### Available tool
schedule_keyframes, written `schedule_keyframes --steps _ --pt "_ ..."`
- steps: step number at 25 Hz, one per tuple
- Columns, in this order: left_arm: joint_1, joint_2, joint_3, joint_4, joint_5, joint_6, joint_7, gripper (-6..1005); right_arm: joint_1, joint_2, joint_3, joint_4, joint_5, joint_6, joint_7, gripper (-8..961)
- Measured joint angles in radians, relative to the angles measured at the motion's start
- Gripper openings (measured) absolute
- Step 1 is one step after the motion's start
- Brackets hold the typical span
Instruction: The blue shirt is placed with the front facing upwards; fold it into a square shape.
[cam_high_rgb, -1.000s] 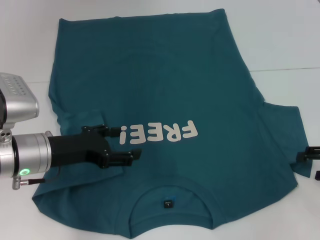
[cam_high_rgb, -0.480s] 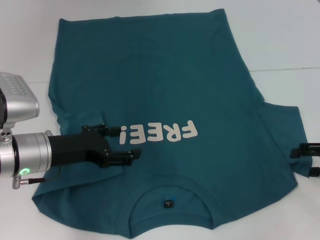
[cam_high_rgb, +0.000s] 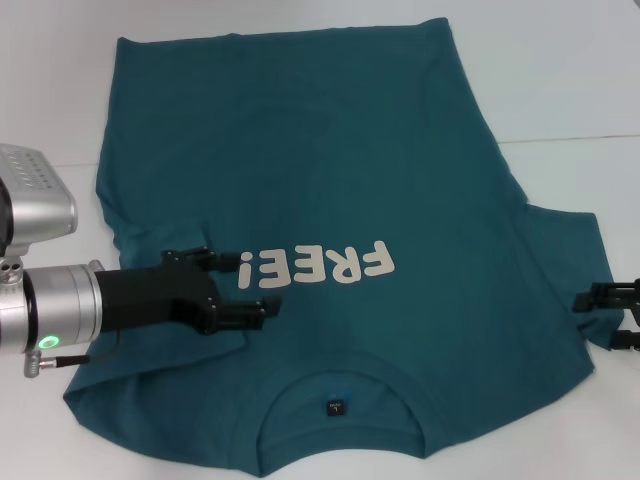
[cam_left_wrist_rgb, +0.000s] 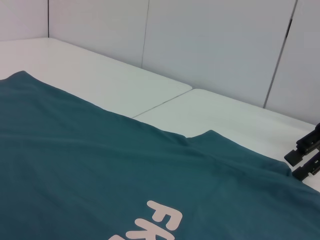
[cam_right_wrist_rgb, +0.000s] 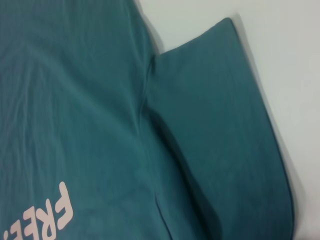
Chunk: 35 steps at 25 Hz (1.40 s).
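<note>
The blue shirt (cam_high_rgb: 330, 170) lies spread on the white table, front up, with the white "FREE!" lettering (cam_high_rgb: 320, 267) facing me and the neck label (cam_high_rgb: 337, 407) nearest me. My left gripper (cam_high_rgb: 243, 288) hovers open over the shirt's left side, just beside the lettering, with nothing between its fingers. The right sleeve (cam_high_rgb: 565, 270) sticks out flat, and the right gripper (cam_high_rgb: 608, 318) stands open at its outer edge. The right wrist view shows this sleeve (cam_right_wrist_rgb: 215, 125) from above. In the left wrist view the right gripper (cam_left_wrist_rgb: 306, 152) appears beyond the shirt (cam_left_wrist_rgb: 75, 170).
The white table (cam_high_rgb: 560, 80) extends beyond the shirt at the back and right, with a seam line (cam_high_rgb: 570, 138) running across it. A pale wall (cam_left_wrist_rgb: 215, 45) stands behind the table.
The right gripper has moved in from the right edge toward the sleeve's hem. The left gripper and the shirt have not moved.
</note>
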Motion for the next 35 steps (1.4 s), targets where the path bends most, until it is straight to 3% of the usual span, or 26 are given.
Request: schedule_keyframes --steps 18,35 --pt "0.0 0.0 -0.004 0.0 0.0 0.001 0.0 907 -0.007 0.001 0.001 0.012 0.049 0.025 -0.011 865" --pt "0.0 -0.002 -0.004 0.0 0.0 0.004 0.0 906 -0.015 -0.034 -0.014 -0.002 0.048 -0.033 -0.027 861"
